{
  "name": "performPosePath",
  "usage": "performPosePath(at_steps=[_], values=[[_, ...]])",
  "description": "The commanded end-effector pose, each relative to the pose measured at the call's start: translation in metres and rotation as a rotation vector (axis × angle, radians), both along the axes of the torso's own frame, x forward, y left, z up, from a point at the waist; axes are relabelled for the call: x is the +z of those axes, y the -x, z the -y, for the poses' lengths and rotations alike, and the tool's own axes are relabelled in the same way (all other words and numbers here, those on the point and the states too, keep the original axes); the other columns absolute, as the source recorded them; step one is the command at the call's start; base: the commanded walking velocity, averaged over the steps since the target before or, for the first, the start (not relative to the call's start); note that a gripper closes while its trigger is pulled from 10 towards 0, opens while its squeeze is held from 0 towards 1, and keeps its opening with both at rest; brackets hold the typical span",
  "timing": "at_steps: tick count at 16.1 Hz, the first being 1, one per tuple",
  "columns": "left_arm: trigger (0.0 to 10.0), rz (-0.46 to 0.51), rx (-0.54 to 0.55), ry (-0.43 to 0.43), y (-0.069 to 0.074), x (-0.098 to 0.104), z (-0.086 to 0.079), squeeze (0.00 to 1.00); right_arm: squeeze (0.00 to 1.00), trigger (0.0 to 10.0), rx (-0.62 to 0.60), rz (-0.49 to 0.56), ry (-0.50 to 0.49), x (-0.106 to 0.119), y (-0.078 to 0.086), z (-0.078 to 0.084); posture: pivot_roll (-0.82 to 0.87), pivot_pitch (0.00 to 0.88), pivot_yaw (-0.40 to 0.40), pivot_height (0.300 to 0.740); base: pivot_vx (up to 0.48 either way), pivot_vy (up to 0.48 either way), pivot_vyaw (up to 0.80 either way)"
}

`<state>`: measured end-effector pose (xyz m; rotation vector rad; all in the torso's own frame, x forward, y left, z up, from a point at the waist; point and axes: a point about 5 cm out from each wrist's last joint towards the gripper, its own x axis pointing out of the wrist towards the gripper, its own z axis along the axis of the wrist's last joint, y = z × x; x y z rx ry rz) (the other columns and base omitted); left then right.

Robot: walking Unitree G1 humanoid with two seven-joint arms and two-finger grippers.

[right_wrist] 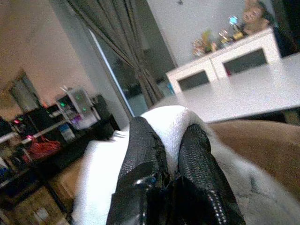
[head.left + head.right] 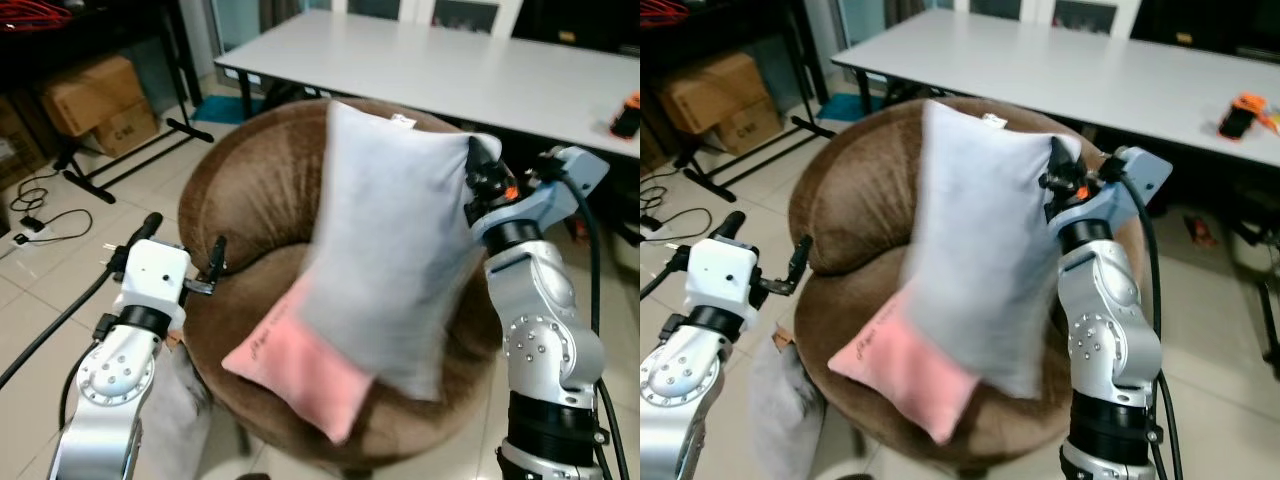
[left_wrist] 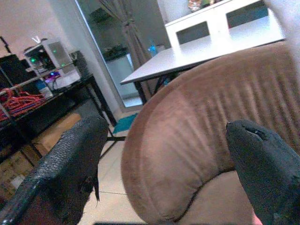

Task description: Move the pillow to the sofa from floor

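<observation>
The pillow (image 2: 385, 255) is motion-blurred at centre frame and hides much of the sofa (image 2: 250, 190) seat, while the white table (image 2: 470, 70) is cut off at the upper right edge.

Round brown sofa (image 2: 240, 200) on tiled floor (image 2: 60, 270); pillow (image 2: 370, 260) across its seat.

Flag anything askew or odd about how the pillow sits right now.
The pillow hangs tilted over the brown sofa, pinched at one top corner by the right gripper, a separate pink pillow lying on the seat. The left gripper is open beside the sofa.
</observation>
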<state>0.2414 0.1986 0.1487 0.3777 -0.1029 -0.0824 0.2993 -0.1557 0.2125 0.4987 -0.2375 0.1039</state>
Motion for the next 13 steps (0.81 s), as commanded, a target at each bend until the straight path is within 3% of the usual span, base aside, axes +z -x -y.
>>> performPosePath(at_steps=[1,7,11,13], values=[[10.0,0.001,0.007,-0.007,0.0,0.002,-0.004,0.0,0.0,10.0,0.02,0.065,-0.01,0.013,-0.001,-0.007,0.05,0.0,0.011,0.74,0.292,0.0,0.0],[10.0,-0.021,-0.01,-0.029,0.002,-0.001,-0.001,0.0,0.0,10.0,0.058,0.086,-0.015,0.02,-0.007,-0.019,0.05,0.0,0.003,0.74,0.091,0.0,0.0],[10.0,-0.058,-0.059,-0.053,0.009,-0.004,0.001,0.0,0.0,10.0,0.011,0.103,-0.017,0.03,-0.034,-0.029,0.07,0.0,-0.003,0.74,0.0,0.0,0.0],[10.0,-0.081,-0.101,-0.058,0.015,-0.004,0.003,0.0,0.0,10.0,-0.045,0.102,-0.035,0.035,-0.055,-0.029,0.08,0.0,-0.003,0.74,0.0,0.0,0.0]])
